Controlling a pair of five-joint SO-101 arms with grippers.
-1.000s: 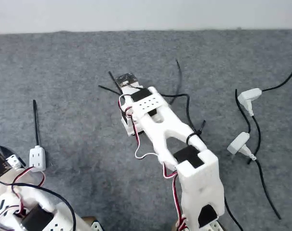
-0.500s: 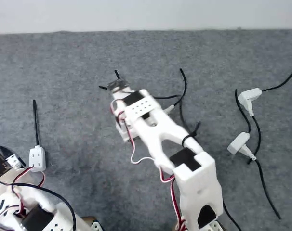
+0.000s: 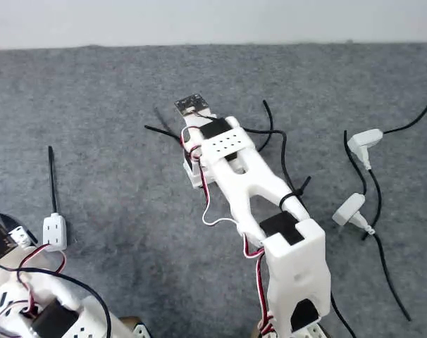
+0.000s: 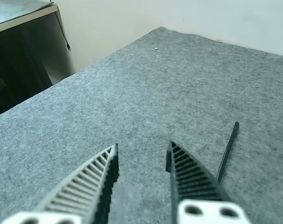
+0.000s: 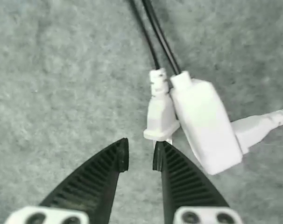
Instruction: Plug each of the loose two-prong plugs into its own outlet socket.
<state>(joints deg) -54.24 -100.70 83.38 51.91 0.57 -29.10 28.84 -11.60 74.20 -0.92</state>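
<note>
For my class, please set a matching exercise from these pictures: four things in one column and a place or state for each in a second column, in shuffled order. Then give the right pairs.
Column 1
1. left gripper
2. right gripper
3. small white plug
4. white outlet block

Column 2
A. lies at the table's left side, its black cord pointing to the far edge
B. open above bare grey felt
C. open, tips just short of a plug
D. lies next to a larger white block, their black cords side by side

Pairs: 1-B, 2-C, 3-D, 4-A
</note>
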